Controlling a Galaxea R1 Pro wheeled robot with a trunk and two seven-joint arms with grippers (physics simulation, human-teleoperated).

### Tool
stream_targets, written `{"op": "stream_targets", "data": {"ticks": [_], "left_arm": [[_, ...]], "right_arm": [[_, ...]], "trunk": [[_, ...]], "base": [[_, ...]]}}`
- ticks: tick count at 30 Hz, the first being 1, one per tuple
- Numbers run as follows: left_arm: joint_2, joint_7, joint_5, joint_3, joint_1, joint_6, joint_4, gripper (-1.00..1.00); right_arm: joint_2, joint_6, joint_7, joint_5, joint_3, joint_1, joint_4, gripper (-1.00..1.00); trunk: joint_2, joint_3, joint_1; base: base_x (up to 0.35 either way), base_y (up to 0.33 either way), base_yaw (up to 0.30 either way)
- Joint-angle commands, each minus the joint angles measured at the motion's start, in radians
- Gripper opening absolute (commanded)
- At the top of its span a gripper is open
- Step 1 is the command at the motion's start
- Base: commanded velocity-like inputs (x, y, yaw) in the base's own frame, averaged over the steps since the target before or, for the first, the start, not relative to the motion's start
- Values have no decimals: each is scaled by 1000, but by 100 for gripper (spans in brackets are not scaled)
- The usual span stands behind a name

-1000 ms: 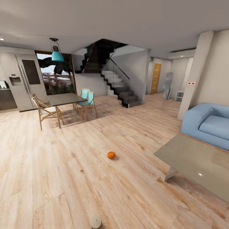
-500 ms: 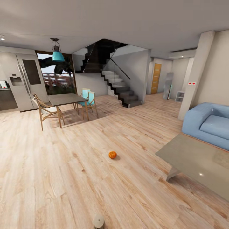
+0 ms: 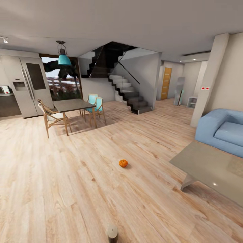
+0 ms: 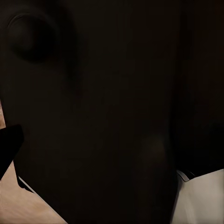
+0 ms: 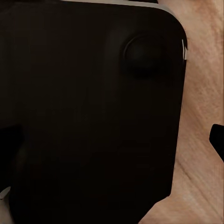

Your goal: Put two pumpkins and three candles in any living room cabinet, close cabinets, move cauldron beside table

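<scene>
A small orange pumpkin [image 3: 123, 163] sits alone on the light wood plank floor [image 3: 67, 189], just past the middle of the head view. From the pumpkin, a low grey coffee table [image 3: 209, 168] stands at about 3 o'clock, well apart, and a blue sofa [image 3: 222, 131] lies behind that table at about 2 o'clock. At about 11 o'clock from the pumpkin, far across the floor, a dark-topped dining table [image 3: 71, 104] stands with wooden chairs [image 3: 50, 116] on its near side and teal chairs [image 3: 96, 104] beyond it, under a teal pendant lamp [image 3: 63, 59]. A steel refrigerator [image 3: 28, 86] is at about 10 o'clock, and a dark staircase [image 3: 126, 91] rises at about 12 o'clock, with an orange door [image 3: 165, 83] at about 1 o'clock. At 6 o'clock from the pumpkin, at the frame's lower edge, a short pale cylinder with a dark base [image 3: 112, 232] shows; I cannot tell what it is. Both wrist views look onto a dark, close surface with strips of wood floor at the edges, so whether the left or right hand is apart or together cannot be told.
</scene>
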Motion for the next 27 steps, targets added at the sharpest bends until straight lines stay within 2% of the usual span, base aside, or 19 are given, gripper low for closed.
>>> {"op": "stream_targets", "data": {"ticks": [1,14,27], "left_arm": [[0,-1,0,0,1,0,-2,100],[0,0,0,0,1,0,-2,100],[0,0,0,0,1,0,-2,100]], "right_arm": [[0,-2,0,0,0,0,0,100],[0,-2,0,0,0,0,0,100],[0,-2,0,1,0,0,0,100]], "trunk": [[0,-1,0],[0,-1,0],[0,-1,0]], "base": [[-9,153,0],[-2,233,0],[0,34,0]]}}
